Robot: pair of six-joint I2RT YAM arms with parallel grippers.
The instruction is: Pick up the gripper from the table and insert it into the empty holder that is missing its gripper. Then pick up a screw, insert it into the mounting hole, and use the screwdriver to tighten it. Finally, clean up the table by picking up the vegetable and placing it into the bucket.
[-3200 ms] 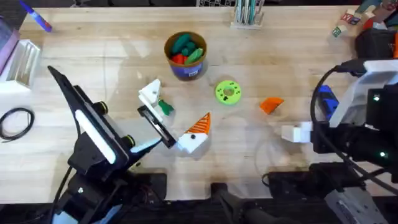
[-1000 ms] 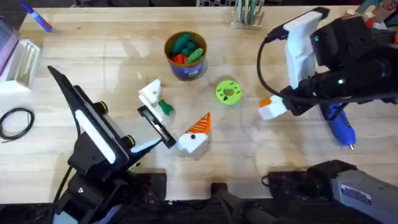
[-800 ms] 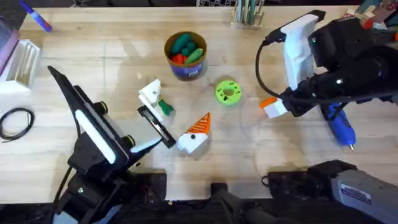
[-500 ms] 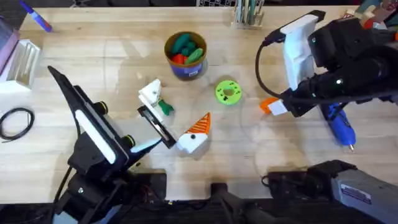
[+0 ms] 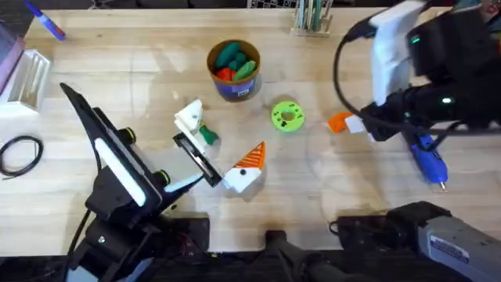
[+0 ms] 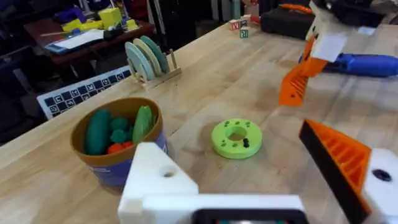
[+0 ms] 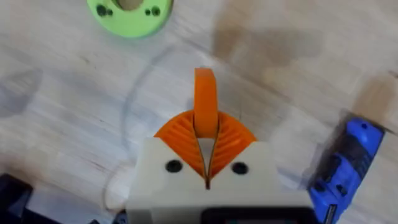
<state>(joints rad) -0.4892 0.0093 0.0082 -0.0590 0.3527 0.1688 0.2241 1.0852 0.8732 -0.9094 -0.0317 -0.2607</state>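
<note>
Since half a second ago your right gripper (image 5: pixel 350 124) has risen toward the camera and carried the gripper (image 5: pixel 339 121) slightly up the overhead view, so the orange wedge now sits a little nearer the far edge than before. Your right fingers are clamped on that wedge: in the right wrist view it stands upright, pinched between the two orange ribbed pads (image 7: pixel 175 132), lifted above the table (image 5: pixel 141 78).

From the wedge, the lime-green disc (image 5: pixel 287 116) lies at 9 o'clock, near but apart. The screwdriver (image 5: pixel 428 158) lies on the table at about 4 o'clock from the wedge, partly under your right arm, tip pointing toward the near edge.

The bucket (image 5: pixel 232 69) stands at 10 o'clock from the disc, with green and red toy pieces inside. The vegetable (image 5: pixel 207 135) lies at about 7 o'clock from the bucket, just beside the white finger of your left gripper (image 5: pixel 215 149).

Your left gripper is held still well above the table with its fingers spread, nothing between them; one side is a bare white holder (image 5: pixel 189 117), the other carries an orange ribbed wedge.
</note>
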